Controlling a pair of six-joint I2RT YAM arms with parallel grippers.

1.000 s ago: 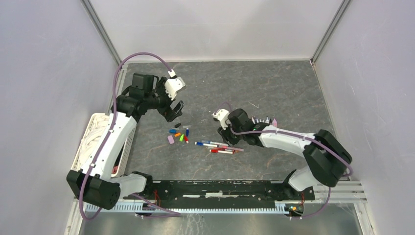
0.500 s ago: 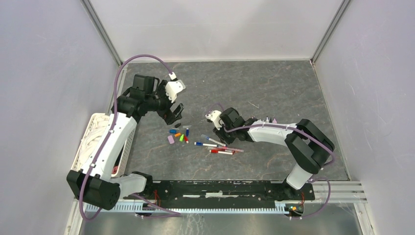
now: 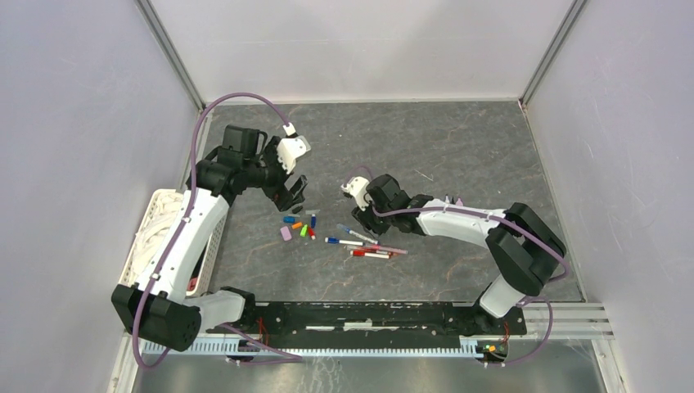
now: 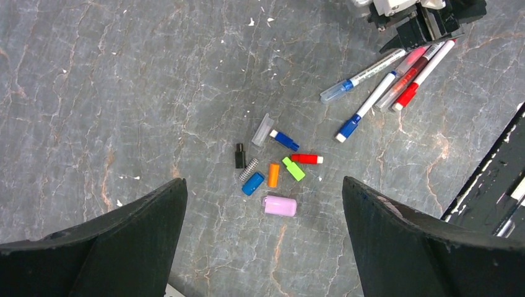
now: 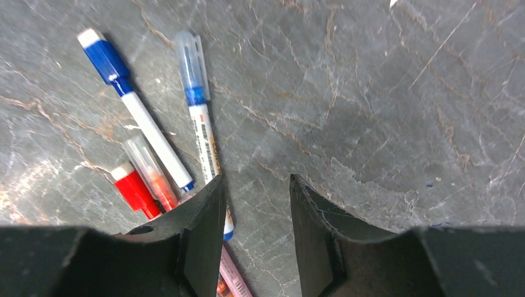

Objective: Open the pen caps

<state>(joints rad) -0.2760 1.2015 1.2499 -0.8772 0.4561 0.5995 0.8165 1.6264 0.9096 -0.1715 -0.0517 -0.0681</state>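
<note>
Several loose pen caps (image 3: 299, 228) lie in a cluster on the grey table. The left wrist view shows lilac (image 4: 280, 205), blue (image 4: 252, 184), orange (image 4: 273, 175), green (image 4: 293, 168), red (image 4: 306, 159) and black (image 4: 239, 155) ones. Several pens (image 3: 368, 244) lie side by side to their right. My left gripper (image 3: 293, 192) hovers above the caps, open and empty (image 4: 264, 192). My right gripper (image 3: 368, 223) is open and low just behind the middle of the pens. Its left finger (image 5: 207, 210) covers part of a clear-capped blue pen (image 5: 199, 111). Bare table shows between the fingers.
A white basket (image 3: 168, 237) stands at the table's left edge. A small metal spring (image 4: 249, 169) lies among the caps. A black rail (image 3: 368, 315) runs along the near edge. Grey walls close in the left, right and far sides.
My right gripper has moved slightly left just behind the middle of the pens. My left gripper has shifted only slightly above the caps.
</note>
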